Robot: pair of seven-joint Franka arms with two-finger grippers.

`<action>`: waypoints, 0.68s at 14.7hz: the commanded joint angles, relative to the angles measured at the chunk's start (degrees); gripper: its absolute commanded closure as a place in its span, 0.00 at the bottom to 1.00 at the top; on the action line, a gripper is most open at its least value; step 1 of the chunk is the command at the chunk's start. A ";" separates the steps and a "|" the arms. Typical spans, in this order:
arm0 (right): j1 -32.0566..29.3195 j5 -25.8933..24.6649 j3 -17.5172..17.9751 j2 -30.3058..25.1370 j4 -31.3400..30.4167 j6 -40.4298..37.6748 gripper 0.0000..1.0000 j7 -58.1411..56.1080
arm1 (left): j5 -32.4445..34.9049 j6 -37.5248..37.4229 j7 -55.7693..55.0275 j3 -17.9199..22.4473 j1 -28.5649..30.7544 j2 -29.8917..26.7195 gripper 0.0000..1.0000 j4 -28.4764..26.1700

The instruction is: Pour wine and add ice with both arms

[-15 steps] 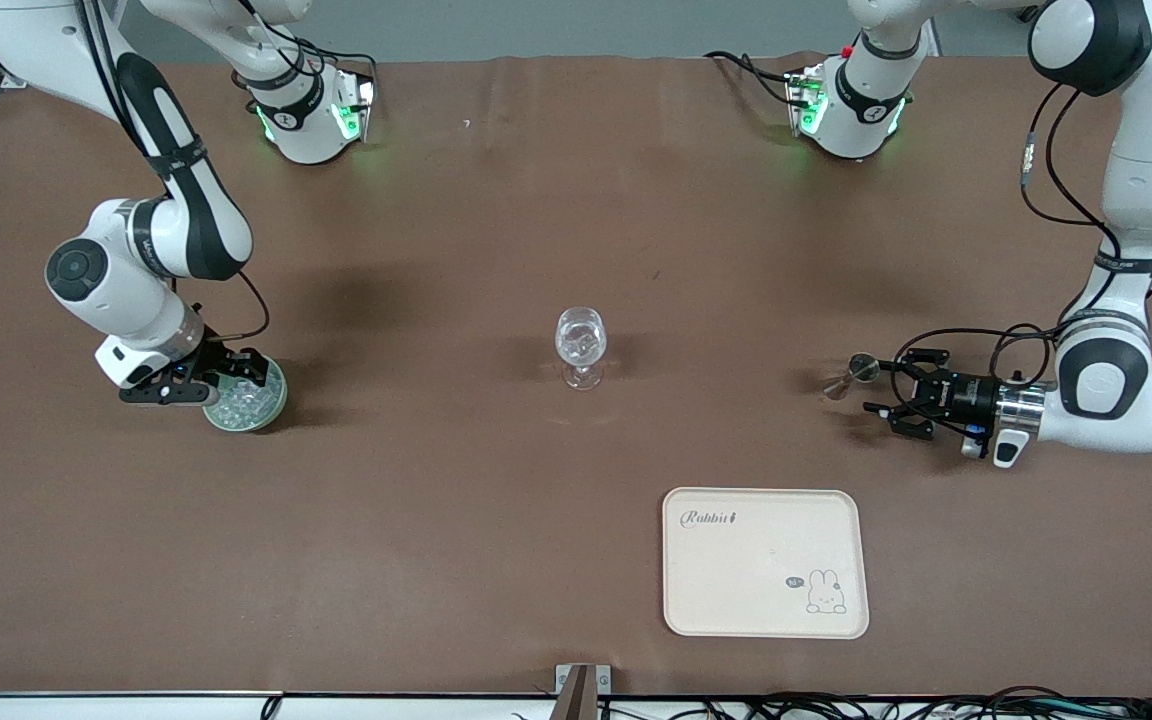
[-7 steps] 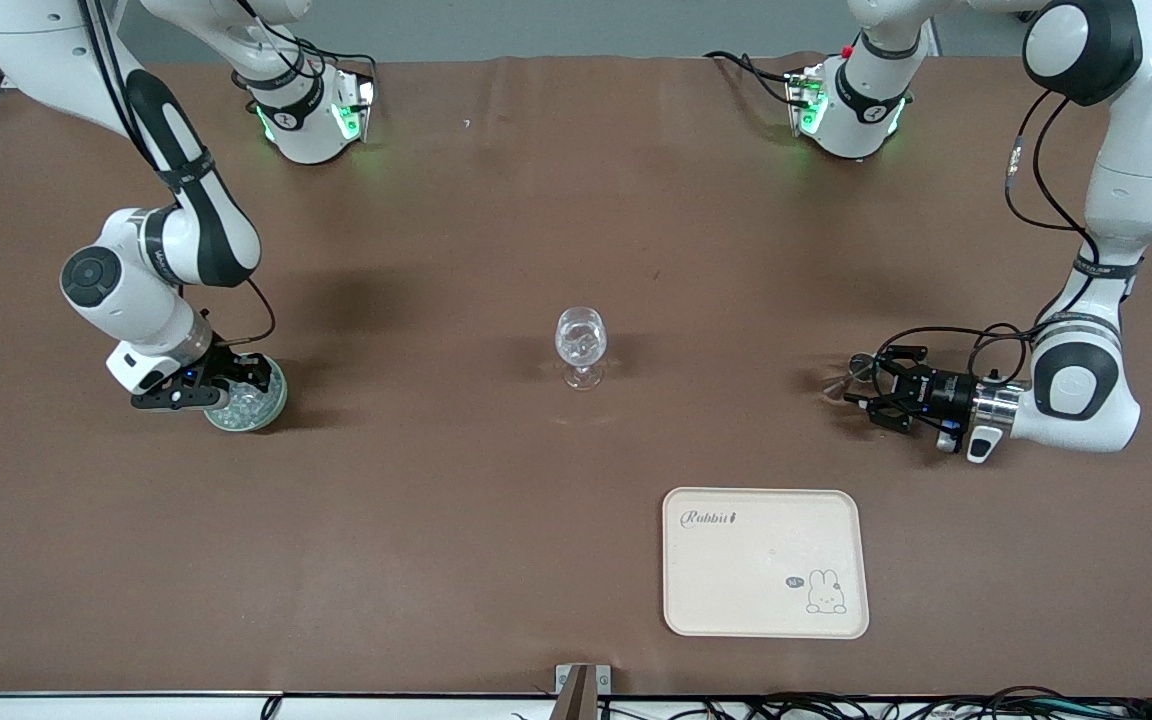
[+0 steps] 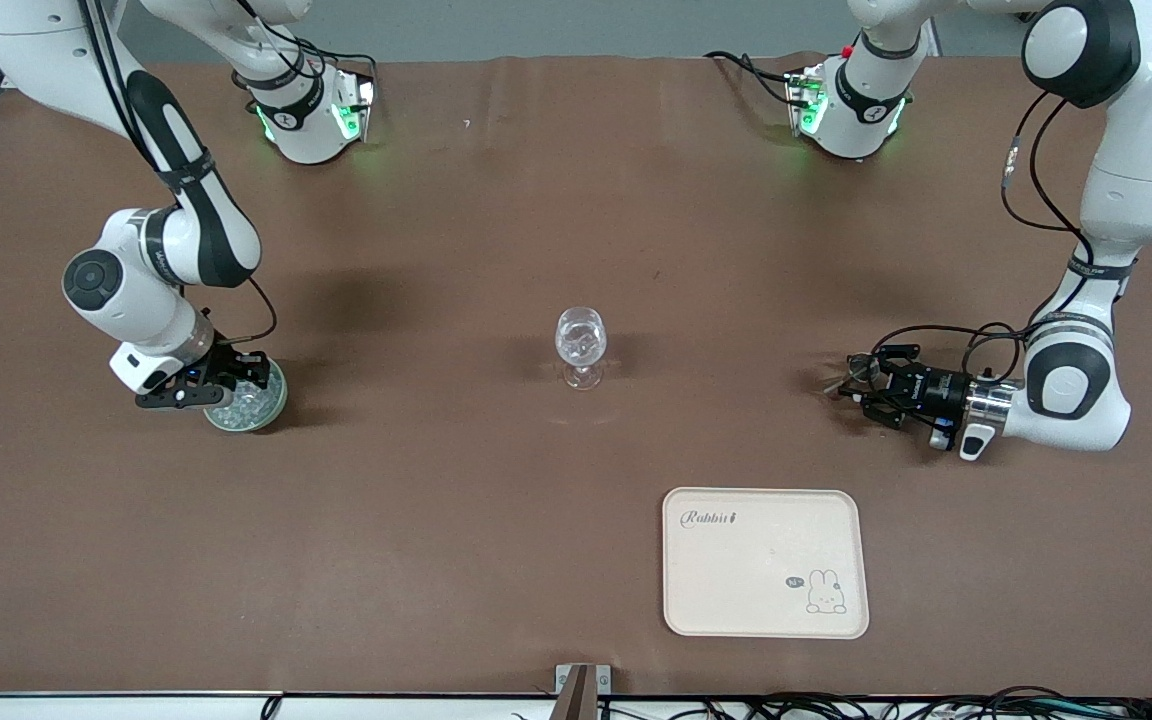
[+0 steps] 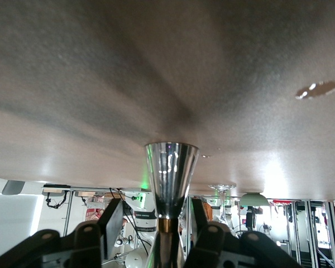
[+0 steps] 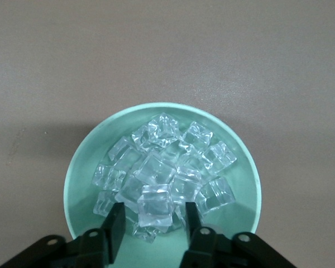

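Front view shows both arms low over the brown table [image 3: 496,200], one at each end; between them a clear stemmed glass [image 3: 580,346] stands upright near the middle, and a cream tray [image 3: 764,600] with a rabbit print lies flat, nearer to the camera than the glass and toward the left arm's end.

At the right arm's end sits the pale green bowl [image 3: 274,398], heaped with ice [image 3: 246,404]; the right gripper [image 3: 204,384] hangs directly over the bowl's rim, wrist pointing down. From the right wrist view the bowl [image 5: 78,178] fills the lower middle of the frame, the ice [image 5: 162,173] piled in clear lumps; the right gripper [image 5: 154,223] has its two black fingers [image 5: 116,223] set on either side of one lump [image 5: 154,205] at the top of the heap, pinching it.

At the left arm's end the left gripper [image 3: 858,385] lies nearly level just above the table, reaching toward the glass; the silvery jigger [image 3: 844,380] sits at its tip. From the left wrist view the jigger [image 4: 170,176] stands out straight from the left gripper [image 4: 158,223], its narrow waist between the black fingers [image 4: 110,223], which are closing on it; no wine can be made out in it; the stemmed glass [image 4: 223,195] and the green bowl [image 4: 254,199] show small, well apart from it.
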 commanded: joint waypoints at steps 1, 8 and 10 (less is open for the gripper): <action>-0.31 -0.86 0.11 -0.90 -0.53 -0.03 0.50 -0.11 | -1.81 0.09 0.69 -0.27 -0.02 -0.06 0.48 -0.38; -0.23 -0.86 0.11 -0.72 -0.09 0.32 0.50 -0.02 | -1.90 0.09 1.31 -0.27 -0.02 0.38 0.65 0.06; -0.23 -0.86 0.11 -0.63 -0.18 0.23 0.50 -0.11 | -1.90 0.09 2.01 -0.27 -0.02 0.56 0.78 0.23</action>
